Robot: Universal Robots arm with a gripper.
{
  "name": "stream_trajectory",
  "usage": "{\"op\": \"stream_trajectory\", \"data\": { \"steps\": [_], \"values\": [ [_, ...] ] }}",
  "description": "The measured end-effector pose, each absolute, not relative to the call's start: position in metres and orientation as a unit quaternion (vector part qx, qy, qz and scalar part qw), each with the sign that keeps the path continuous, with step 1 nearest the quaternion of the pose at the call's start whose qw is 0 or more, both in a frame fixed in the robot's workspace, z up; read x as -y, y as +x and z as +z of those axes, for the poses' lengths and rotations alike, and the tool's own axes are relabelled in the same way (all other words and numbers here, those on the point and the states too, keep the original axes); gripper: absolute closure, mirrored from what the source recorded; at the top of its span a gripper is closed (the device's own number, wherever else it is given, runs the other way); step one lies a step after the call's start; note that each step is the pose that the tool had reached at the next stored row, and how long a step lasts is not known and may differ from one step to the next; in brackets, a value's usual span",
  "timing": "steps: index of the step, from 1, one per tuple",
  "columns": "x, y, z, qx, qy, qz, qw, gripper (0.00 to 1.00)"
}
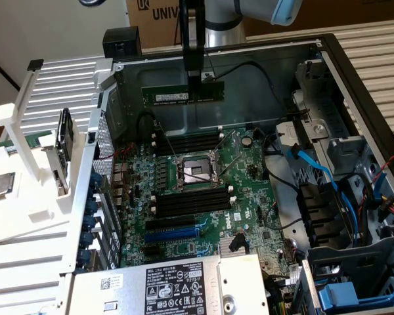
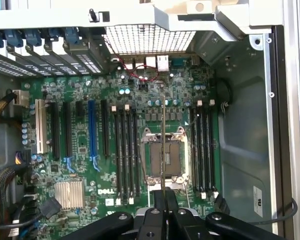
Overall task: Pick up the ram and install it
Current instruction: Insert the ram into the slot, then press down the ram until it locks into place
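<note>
Item: open computer case [image 1: 262,98], lying on its side, with the motherboard [image 1: 249,197] exposed. Gripper [image 1: 196,79]: two dark fingers pressed together on the ram [image 1: 182,92], pinching it near its middle, a little toward the exterior view's right. Ram: green stick with a pale label, held level in the air above the board, in front of the grey case wall and touching nothing but the fingers. In the wrist view it appears edge-on as a thin line [image 2: 163,145] running out from the gripper [image 2: 165,196], lined up over the processor socket [image 2: 163,159]. Banks of black memory slots [image 2: 126,150] lie on either side of that socket, all parallel to the stick. In the exterior view the socket [image 1: 196,172], with its metal clamp frame, sits between the far slots [image 1: 187,141] and the near slots [image 1: 190,201]. Surroundings: a black cable [image 1: 253,63] loops along the case wall just beside the ram. Blue cables [image 1: 312,164] trail through the drive bay on the exterior view's right. A labelled power supply [image 1: 177,285] sits at the near edge. A finned heat sink [image 2: 69,194] stands near a corner of the board. Outside the case, on the exterior view's left, is a white rack [image 1: 26,131] with a silver chip [image 1: 1,185] on its tray.
</note>
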State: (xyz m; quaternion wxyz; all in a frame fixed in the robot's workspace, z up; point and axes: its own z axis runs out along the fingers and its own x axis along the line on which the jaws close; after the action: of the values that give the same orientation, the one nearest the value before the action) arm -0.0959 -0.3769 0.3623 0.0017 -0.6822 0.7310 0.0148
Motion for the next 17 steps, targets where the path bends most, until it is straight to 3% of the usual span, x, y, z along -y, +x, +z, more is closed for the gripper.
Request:
{"op": "stream_trajectory", "data": {
  "steps": [17],
  "values": [
    [0.3771,-0.0959,0.3583,-0.732,-0.681,0.02,0.006,0.88]
  ]
}}
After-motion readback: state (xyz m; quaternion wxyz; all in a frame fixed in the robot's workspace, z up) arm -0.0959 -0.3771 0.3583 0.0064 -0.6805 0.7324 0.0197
